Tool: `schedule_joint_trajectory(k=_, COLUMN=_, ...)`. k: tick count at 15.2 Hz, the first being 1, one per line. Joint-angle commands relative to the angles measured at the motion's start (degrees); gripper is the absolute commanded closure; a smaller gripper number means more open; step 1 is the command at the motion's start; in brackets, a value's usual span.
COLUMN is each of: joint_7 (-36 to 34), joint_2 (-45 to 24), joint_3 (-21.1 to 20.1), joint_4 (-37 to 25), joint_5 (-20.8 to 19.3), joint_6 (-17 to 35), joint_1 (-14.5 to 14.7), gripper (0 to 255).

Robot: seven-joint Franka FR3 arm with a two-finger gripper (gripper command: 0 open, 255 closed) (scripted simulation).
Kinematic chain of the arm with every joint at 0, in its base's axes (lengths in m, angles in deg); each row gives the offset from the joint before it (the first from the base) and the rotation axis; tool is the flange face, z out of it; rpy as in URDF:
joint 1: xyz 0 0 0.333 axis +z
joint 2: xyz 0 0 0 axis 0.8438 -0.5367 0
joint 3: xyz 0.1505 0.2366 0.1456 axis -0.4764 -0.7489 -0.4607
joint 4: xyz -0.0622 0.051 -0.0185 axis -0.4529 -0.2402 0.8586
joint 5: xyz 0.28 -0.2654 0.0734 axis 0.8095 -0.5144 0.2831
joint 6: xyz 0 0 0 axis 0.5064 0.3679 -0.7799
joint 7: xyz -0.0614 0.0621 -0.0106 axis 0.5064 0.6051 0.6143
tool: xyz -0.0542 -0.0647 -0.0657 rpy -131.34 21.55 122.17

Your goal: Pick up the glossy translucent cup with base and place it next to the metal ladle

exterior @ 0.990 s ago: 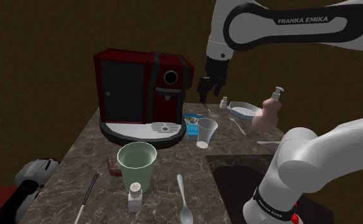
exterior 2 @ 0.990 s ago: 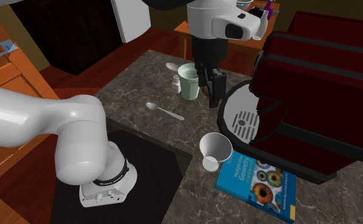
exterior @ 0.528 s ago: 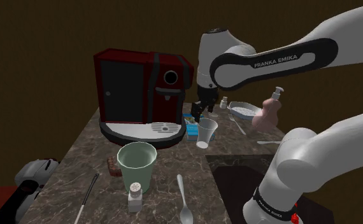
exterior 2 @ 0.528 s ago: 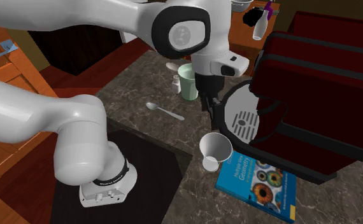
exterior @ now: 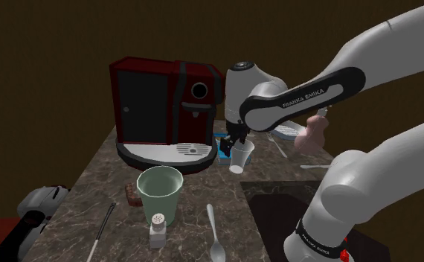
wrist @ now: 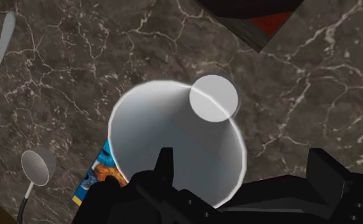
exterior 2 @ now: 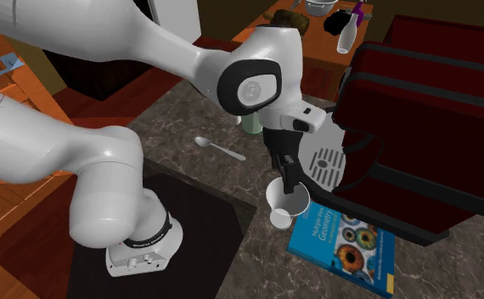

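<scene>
Jaws stand open astride the cup's (wrist: pixel 174 137) wall, one inside its mouth, gripping nothing yet. The cup sits on the counter (exterior: pixel 99 179) beside the coffee machine (exterior: pixel 151 104). This is the grasp step: close next, then lift.

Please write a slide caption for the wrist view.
Open hand at the translucent cup, one finger over its mouth, on a dark marbled counter.

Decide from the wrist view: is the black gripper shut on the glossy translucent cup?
No, the gripper is open, its fingers standing wide apart above the cup.
</scene>
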Motion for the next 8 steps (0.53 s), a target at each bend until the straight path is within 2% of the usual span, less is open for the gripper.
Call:
schedule_joint_trajectory(k=1, joint_7=-0.41, joint_2=-0.80, joint_3=0.08, joint_4=1.05, joint_5=-0.62, joint_6=1.91, joint_1=-0.40, gripper=0)
schedule_joint_trajectory(k=3, joint_7=-0.69, joint_2=-1.70, joint_3=0.20, joint_4=1.66, joint_5=-1.18, joint_6=3.44, joint_1=-0.81, gripper=0)
schedule_joint_trajectory(k=8, joint_7=-0.69, joint_2=-1.70, joint_3=0.20, joint_4=1.66, joint_5=-1.18, joint_6=3.44, joint_1=-0.80, gripper=0)
